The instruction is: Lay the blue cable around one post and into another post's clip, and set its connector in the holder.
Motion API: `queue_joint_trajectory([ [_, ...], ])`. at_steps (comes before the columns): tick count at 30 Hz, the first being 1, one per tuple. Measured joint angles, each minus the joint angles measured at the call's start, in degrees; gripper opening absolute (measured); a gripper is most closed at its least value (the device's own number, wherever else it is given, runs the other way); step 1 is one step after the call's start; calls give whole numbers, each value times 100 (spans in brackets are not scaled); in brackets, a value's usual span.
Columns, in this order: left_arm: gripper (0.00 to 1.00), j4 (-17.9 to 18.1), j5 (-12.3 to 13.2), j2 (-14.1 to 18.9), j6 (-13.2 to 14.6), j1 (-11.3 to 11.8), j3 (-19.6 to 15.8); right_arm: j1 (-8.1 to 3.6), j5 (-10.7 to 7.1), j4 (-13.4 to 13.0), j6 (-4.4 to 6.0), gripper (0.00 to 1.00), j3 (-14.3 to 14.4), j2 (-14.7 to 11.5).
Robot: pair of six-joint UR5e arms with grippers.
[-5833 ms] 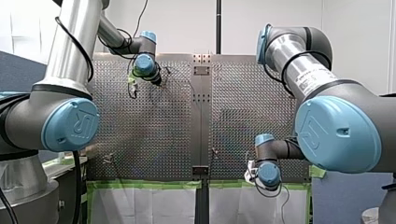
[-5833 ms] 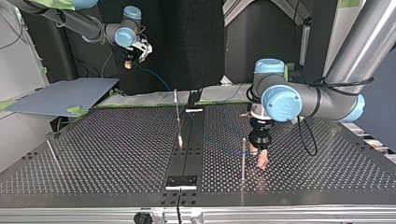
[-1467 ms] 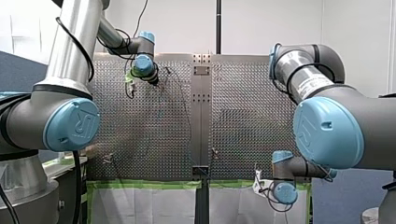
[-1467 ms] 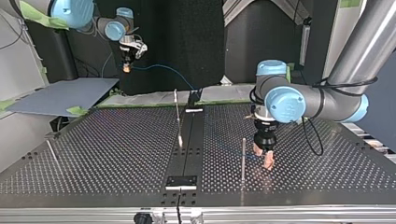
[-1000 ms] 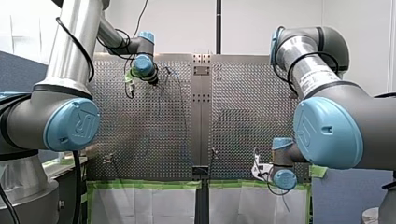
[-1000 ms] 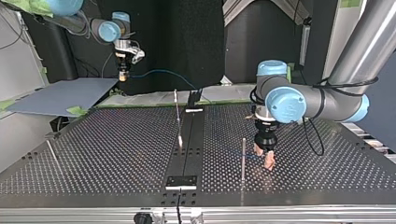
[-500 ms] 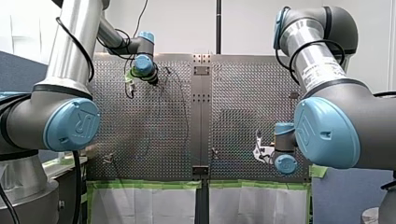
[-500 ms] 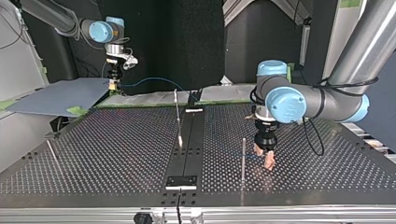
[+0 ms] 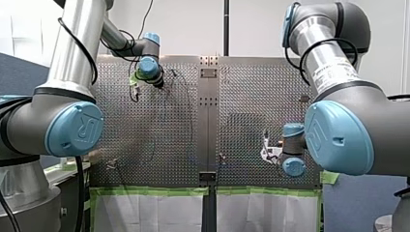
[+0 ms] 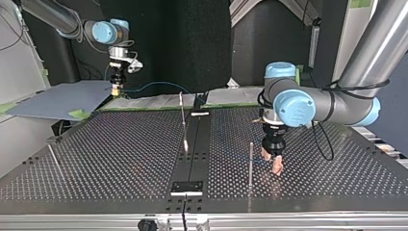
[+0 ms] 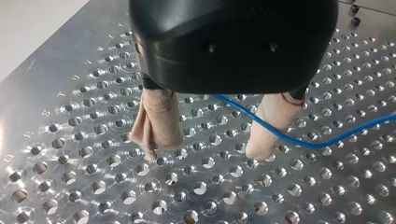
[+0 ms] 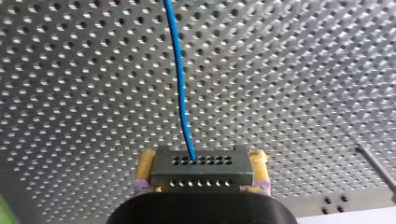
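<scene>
My right gripper is shut on a grey connector, its yellow pads on the block's two sides. The blue cable runs from the connector straight ahead over the perforated table. In the top view this gripper hangs beyond the table's far left edge, and the cable arcs from it toward the middle. My left gripper stands open just above the plate, its beige fingers wide apart. The cable crosses in front of one of them. Beside that gripper stands a thin post.
A second post leans near the table's middle strip, and a third stands at the top view's left. Black holders sit on the strip at the near edge and the far edge. A grey sheet lies behind the table.
My right arm carried the connector toward the top view's left and lower, rising in the front view; the cable's arc followed. My left arm stayed still beside the post.
</scene>
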Motion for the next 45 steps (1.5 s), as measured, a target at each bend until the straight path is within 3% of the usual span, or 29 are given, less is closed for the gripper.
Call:
queue_joint_trajectory([
  [6,100,-18,1,1,-1,-11,0,29,4,-32,1,0,-1,249],
  [11,100,-57,6,2,-59,-16,1,32,4,-37,17,0,-3,293],
  [27,100,-74,-118,6,-755,73,1,32,4,-37,23,0,-10,298],
  [45,100,-207,740,3,-1663,123,0,-20,35,-20,27,0,-29,299],
])
